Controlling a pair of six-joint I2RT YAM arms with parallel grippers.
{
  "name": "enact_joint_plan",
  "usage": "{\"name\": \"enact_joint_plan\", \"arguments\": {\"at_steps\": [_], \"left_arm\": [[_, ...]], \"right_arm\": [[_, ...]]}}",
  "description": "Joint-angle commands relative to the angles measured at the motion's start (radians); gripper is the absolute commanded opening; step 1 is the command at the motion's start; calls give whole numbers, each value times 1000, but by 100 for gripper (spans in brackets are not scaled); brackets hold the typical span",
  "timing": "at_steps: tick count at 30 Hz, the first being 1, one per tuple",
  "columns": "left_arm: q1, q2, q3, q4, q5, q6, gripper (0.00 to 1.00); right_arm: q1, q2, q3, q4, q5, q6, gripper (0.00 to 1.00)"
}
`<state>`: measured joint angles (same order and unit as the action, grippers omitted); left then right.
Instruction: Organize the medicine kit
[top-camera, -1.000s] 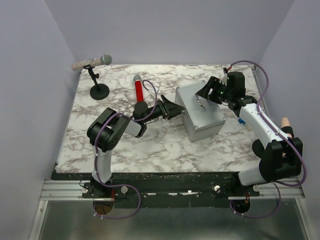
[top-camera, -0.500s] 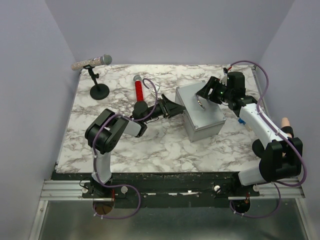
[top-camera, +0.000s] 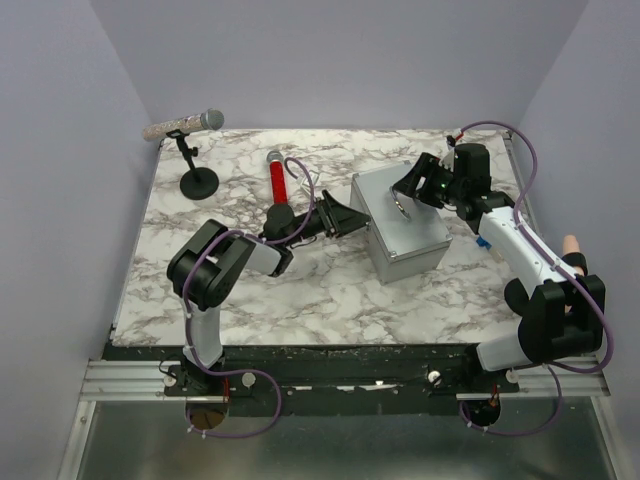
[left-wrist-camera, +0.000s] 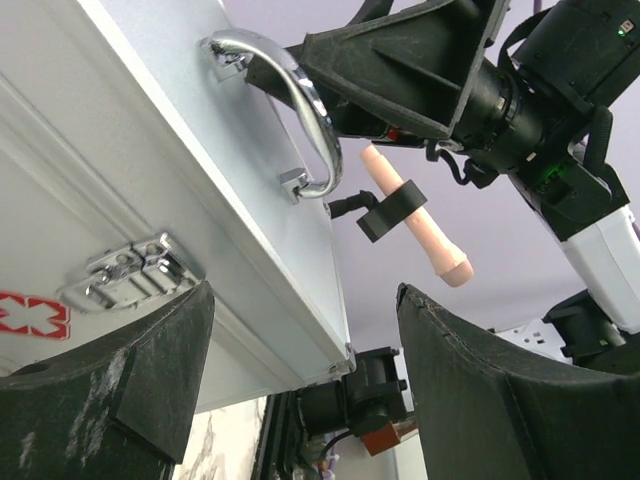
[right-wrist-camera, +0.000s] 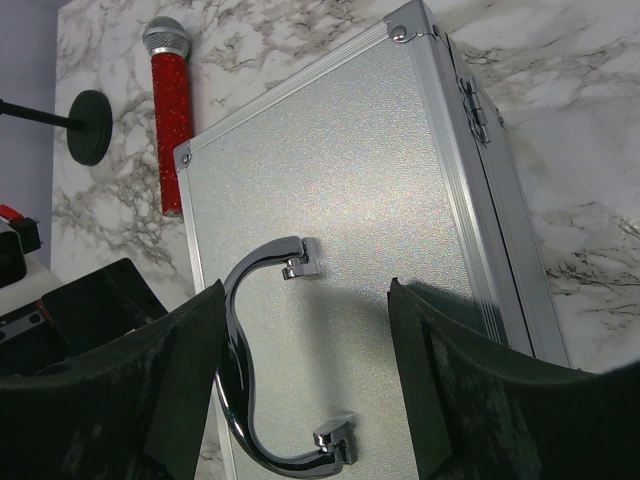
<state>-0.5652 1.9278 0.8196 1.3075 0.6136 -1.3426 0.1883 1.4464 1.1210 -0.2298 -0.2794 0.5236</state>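
Top external shows the shut medicine kit (top-camera: 405, 240) right of centre on the tabletop (top-camera: 330, 300), left gripper (top-camera: 350, 217) agape by its latch (left-wrist-camera: 130, 275), right gripper (top-camera: 410, 186) agape above its handle (top-camera: 400, 207): opening stage, probably needing the latch flipped next.

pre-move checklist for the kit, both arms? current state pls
1. Lid of the medicine kit shut: ok, no gap shows along the edge.
2. Latch released: not ok, it looks flat against the front.
3. Left tool open and facing the latch side: ok.
4. Right tool open over the handle, not closed on it: ok.
5. Red microphone clear of the kit: ok, it lies apart on the table.
6. Contents in order: cannot tell, the lid hides them.
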Motion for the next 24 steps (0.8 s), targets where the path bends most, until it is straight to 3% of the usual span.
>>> {"name": "enact_joint_plan", "arguments": {"at_steps": [1, 8, 12, 24], "left_arm": [[2, -35, -48, 234, -21, 5, 80], [14, -43, -128, 205, -49, 28, 81], [27, 22, -112, 274, -61, -15, 81], [51, 40, -80, 265, -83, 26, 83]], "right_arm": [[-3, 19, -7, -45, -20, 0, 74], [-3, 14, -12, -45, -21, -2, 74], [-3, 9, -13, -45, -29, 3, 74], [-3, 3, -6, -80, -3, -11, 74]]}}
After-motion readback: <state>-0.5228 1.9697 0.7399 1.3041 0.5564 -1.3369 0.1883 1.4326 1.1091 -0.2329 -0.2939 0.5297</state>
